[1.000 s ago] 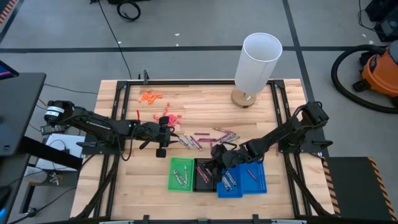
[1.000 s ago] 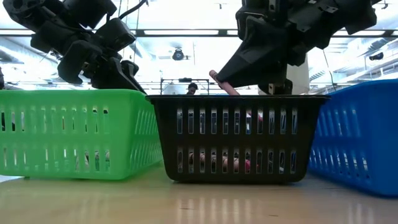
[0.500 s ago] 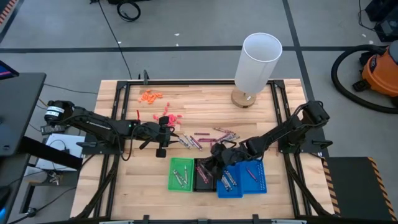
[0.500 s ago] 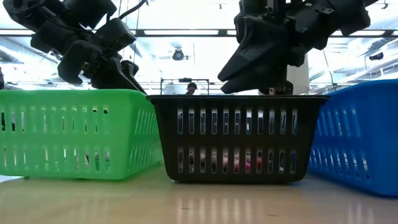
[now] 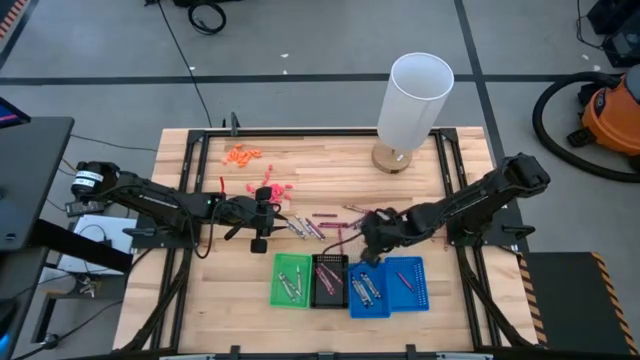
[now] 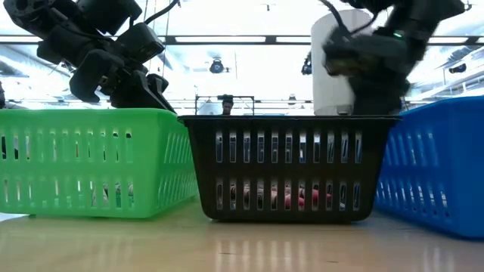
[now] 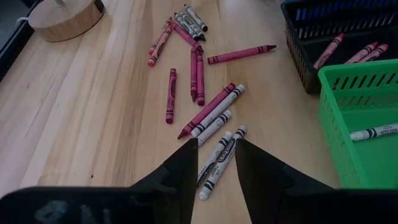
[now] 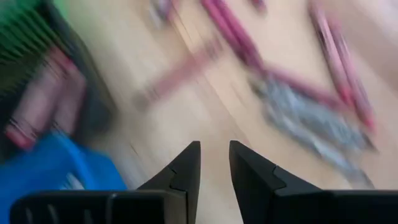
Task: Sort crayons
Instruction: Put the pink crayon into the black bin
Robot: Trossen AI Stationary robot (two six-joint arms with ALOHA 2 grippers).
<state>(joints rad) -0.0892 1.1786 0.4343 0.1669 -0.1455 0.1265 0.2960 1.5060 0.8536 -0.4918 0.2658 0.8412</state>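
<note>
Loose crayons [image 7: 199,81], maroon, pink-red and grey-white, lie flat on the wooden table [image 5: 330,170] beyond the baskets. More lie in the black basket [image 7: 354,53], the green basket [image 7: 373,132] and the blue basket [image 5: 365,290]. My left gripper [image 7: 216,144] is open and hovers over two grey-white crayons [image 7: 217,158] at the left end of the pile, touching nothing. My right gripper [image 5: 368,228] is open and empty, pointing down above the right end of the pile [image 8: 311,118], just beyond the black basket [image 5: 328,280].
The green basket [image 5: 292,280], the black one and the blue basket [image 5: 400,285] stand side by side near the front edge. A tall white cylinder on a wooden base [image 5: 412,105] stands at the far right. Orange bits [image 5: 242,154] and coral-pink bits [image 5: 270,190] lie at the far left.
My right gripper held a pink-red crayon over the black basket and opened, and the crayon dropped in. The gripper then pulled away toward the table's far edge, over the loose crayons, tipping more steeply downward.
</note>
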